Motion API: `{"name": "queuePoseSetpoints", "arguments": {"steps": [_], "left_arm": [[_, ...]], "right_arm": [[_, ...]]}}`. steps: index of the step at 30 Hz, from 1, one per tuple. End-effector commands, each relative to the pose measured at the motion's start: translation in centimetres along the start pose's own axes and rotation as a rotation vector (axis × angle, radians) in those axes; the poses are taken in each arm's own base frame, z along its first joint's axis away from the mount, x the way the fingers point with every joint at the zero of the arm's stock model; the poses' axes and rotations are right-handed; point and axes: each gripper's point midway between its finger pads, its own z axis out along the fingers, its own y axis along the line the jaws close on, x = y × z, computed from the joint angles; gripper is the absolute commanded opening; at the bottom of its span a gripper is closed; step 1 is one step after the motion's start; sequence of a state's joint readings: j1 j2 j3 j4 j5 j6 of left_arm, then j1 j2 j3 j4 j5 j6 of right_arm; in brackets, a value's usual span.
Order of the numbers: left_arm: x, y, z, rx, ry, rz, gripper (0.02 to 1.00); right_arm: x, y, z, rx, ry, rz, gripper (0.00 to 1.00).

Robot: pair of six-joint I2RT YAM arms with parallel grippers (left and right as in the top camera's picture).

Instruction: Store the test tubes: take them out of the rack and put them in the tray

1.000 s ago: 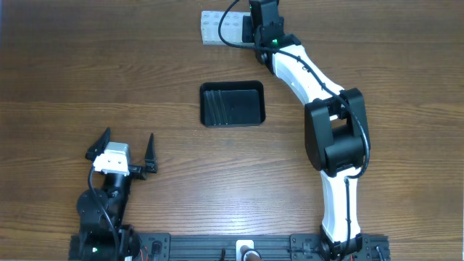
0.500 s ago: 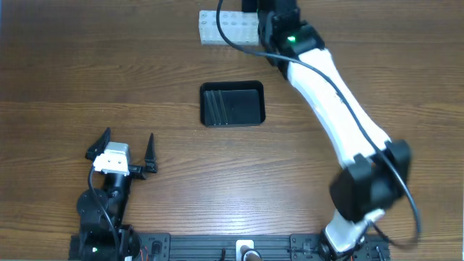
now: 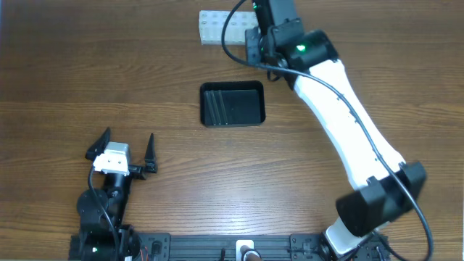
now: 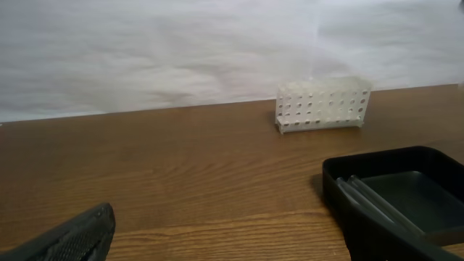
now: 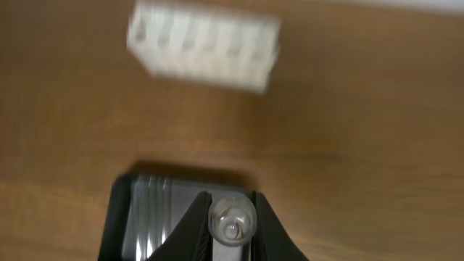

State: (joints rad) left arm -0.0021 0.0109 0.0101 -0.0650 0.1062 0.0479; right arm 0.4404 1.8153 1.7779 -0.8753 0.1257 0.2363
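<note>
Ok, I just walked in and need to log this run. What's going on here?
The right pincer grips a test tube by the edge of the black tray, with the white rack beyond it. A few tubes lie in the tray. The left pincer sits open near its base, holding nothing.

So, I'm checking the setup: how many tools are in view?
2. The left tool sits open at the table's near left; the right tool, near the rack, is shut on a test tube.
</note>
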Motion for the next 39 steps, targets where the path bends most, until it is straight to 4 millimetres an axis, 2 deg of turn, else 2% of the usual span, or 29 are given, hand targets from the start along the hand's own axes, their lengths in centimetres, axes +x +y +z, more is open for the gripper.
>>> {"name": "queuePoseSetpoints", "arguments": {"steps": [1,7,14,35,39], "left_arm": [[0.2,-0.1,0.0,0.009,0.002,-0.011,1.0],[0.2,-0.1,0.0,0.009,0.002,-0.011,1.0],[0.2,-0.1,0.0,0.009,0.002,-0.011,1.0],[0.2,-0.1,0.0,0.009,0.002,-0.011,0.998],[0.2,-0.1,0.0,0.009,0.002,-0.011,1.0]], "right_arm": [[3.9,3.1,4.3,-0.153,0.175,0.019,0.11],[7.2,4.2,8.8,-0.185,0.303,0.036,0.097],[10.6,5.3,11.9,-0.21,0.413,0.033,0.097],[14.5,5.2,15.6,-0.19,0.524,0.032,0.145],[14.5,5.2,15.6,-0.191,0.523,0.032,0.209]]}}
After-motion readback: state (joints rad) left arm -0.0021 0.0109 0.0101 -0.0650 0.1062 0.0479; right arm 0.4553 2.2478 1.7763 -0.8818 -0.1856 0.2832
